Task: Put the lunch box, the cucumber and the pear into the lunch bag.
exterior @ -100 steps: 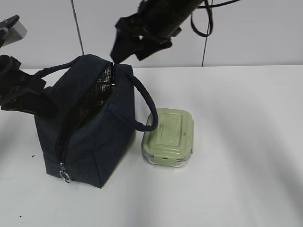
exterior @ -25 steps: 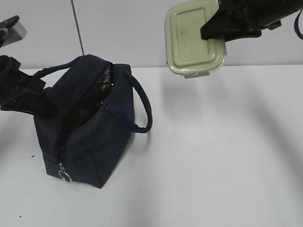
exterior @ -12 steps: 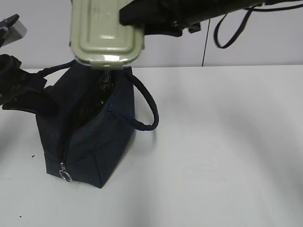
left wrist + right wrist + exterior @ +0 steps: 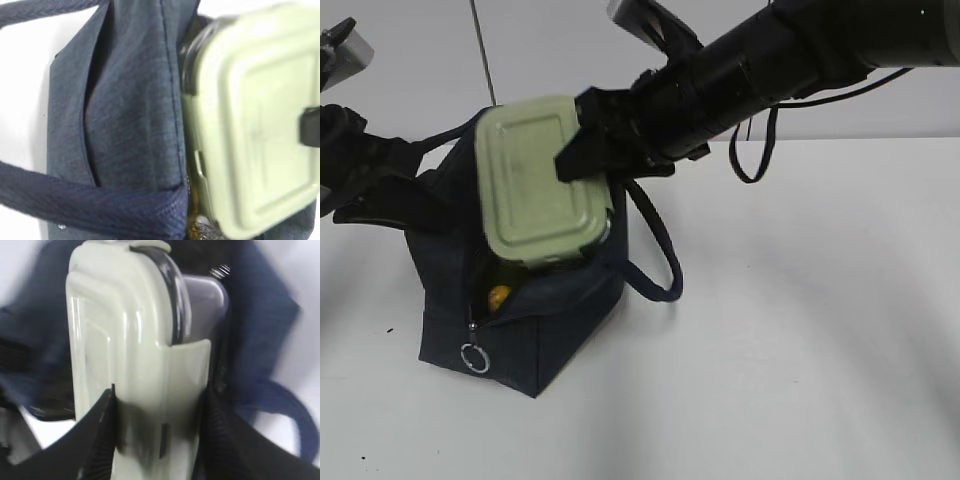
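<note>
1. Since a moment earlier, in the exterior view, the lunch box [image 4: 542, 178] has dropped from above the lunch bag [image 4: 535, 330] into its mouth, tilted with the lid facing the camera and its lower edge already inside. The right gripper [image 4: 588, 152] clamps it from about 2 o'clock of the box. The left gripper [image 4: 405, 205] sits at 9 o'clock of the bag, closed up against the fabric there; what exactly it pinches I cannot tell. A yellow-orange patch low in the opening at 7 o'clock of the box is probably the pear [image 4: 499, 296]. Count here: one box, one bag with two loop handles [image 4: 655, 255], one ring pull [image 4: 473, 357], one likely pear, no cucumber visible.

2. In the left wrist view, the navy wall of the bag fills the left half and the box's pale green lid sits at 3 o'clock, pressed against the rim. One handle strap [image 4: 90, 205] crosses at 7 o'clock. The fabric looks soft and will likely fold under load, so it needs holding open.

3. In the right wrist view, the two ribbed jaws stand half apart and grip the box across its thickness, lid on one side and clear base on the other. The box looks rigid, smooth and probably slippery, with some weight; gripping across the flat faces near the middle seems soundest. Count: one box.
</note>
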